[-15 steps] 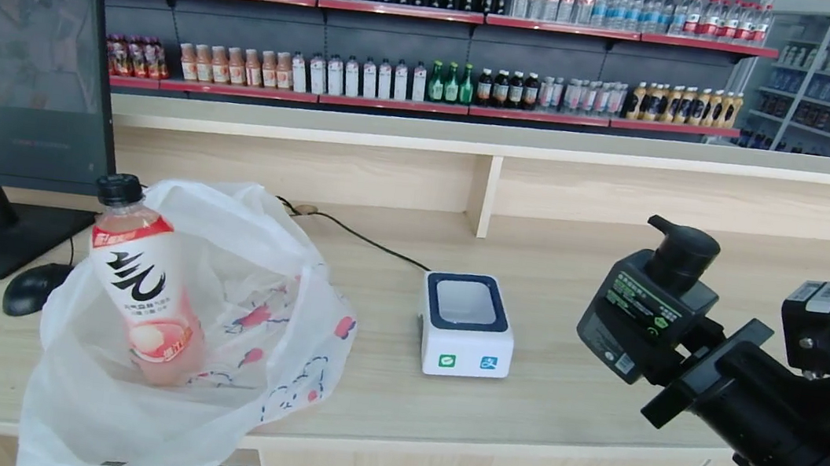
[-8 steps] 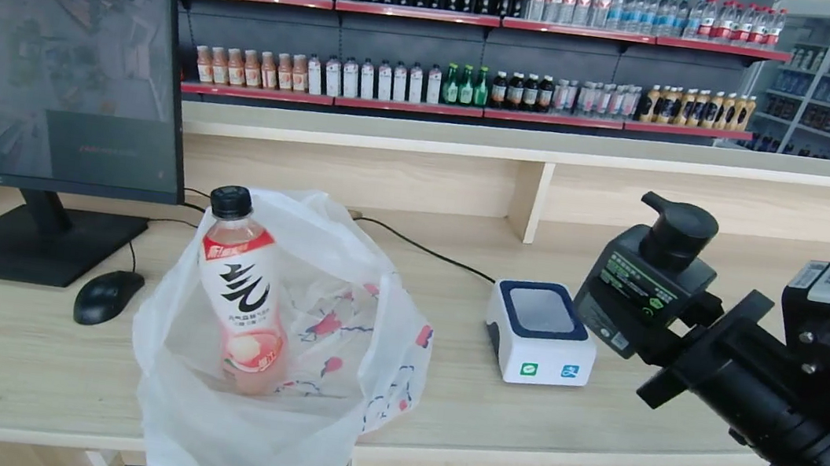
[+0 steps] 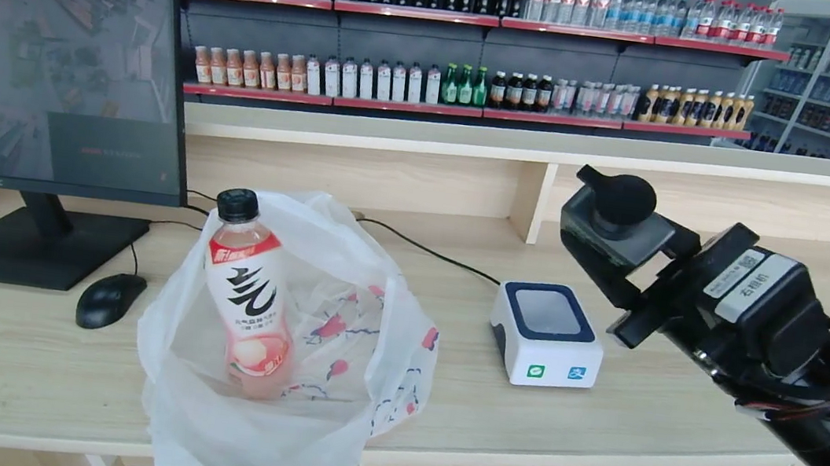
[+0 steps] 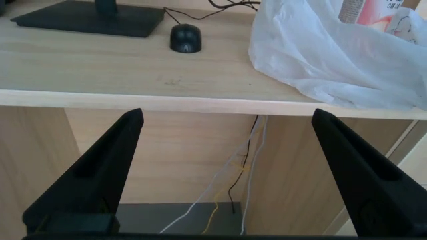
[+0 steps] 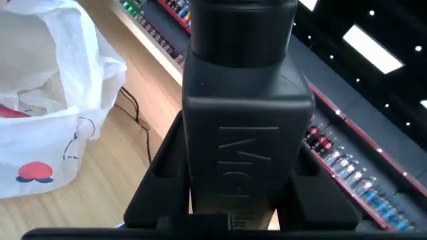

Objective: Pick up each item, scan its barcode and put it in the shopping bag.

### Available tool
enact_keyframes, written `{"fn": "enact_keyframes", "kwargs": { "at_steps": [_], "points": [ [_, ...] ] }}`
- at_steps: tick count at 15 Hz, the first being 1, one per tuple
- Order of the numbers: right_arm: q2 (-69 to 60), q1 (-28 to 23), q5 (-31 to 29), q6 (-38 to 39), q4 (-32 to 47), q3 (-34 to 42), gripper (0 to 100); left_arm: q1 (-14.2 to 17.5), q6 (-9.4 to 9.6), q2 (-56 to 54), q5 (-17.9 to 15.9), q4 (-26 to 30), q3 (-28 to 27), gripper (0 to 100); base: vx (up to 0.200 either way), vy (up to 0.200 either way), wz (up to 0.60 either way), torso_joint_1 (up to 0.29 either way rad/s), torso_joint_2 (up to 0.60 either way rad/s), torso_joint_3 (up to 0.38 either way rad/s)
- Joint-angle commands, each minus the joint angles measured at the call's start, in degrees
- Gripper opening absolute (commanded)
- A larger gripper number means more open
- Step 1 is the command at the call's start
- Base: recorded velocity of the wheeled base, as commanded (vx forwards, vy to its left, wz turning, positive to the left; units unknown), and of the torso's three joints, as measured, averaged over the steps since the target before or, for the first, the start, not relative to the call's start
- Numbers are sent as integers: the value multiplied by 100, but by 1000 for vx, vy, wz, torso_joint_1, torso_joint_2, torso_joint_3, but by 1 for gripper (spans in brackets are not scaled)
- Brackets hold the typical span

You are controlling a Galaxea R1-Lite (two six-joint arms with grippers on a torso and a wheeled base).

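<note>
Right tool (image 3: pixel 641 292) is clamped on the boxy black plastic pump bottle (image 3: pixel 604 240), tilted in midair beside the white blue-rimmed scanner box (image 3: pixel 545 336) — looks stiff, slick, probably hefty, so grip the flat body, not the pump.

The shopping bag (image 3: pixel 279 438) is cut off below.

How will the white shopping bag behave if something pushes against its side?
Probably floppy: the shopping bag is thin, wrinkled film that sags over the counter edge, so its side would likely fold in rather than resist. It seems light, yet the drink bottle standing inside probably anchors it; a hard push might tip that bottle.
</note>
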Motion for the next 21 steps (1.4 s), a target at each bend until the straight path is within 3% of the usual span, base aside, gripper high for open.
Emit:
{"fn": "enact_keyframes", "kwargs": {
  "at_steps": [1,3,6,10,21],
  "points": [
    [220,10,158,-420,-3,-100,0,0,-1,-2,4,-4,0,100,0,0,0,0,0,0],
    [589,19,492,-1088,-3,-126,0,0,-10,-2,4,-4,0,100,0,0,0,0,0,0],
    [712,-87,650,-1290,-3,-38,0,0,-10,-2,4,-4,0,100,0,0,0,0,0,0],
    [1301,-640,1581,-2064,-3,-126,0,0,-10,-2,4,-4,0,100,0,0,0,0,0,0],
    [1591,-693,1704,-2696,-3,-232,0,0,-10,6,4,-4,0,100,0,0,0,0,0,0]
  ]
}}
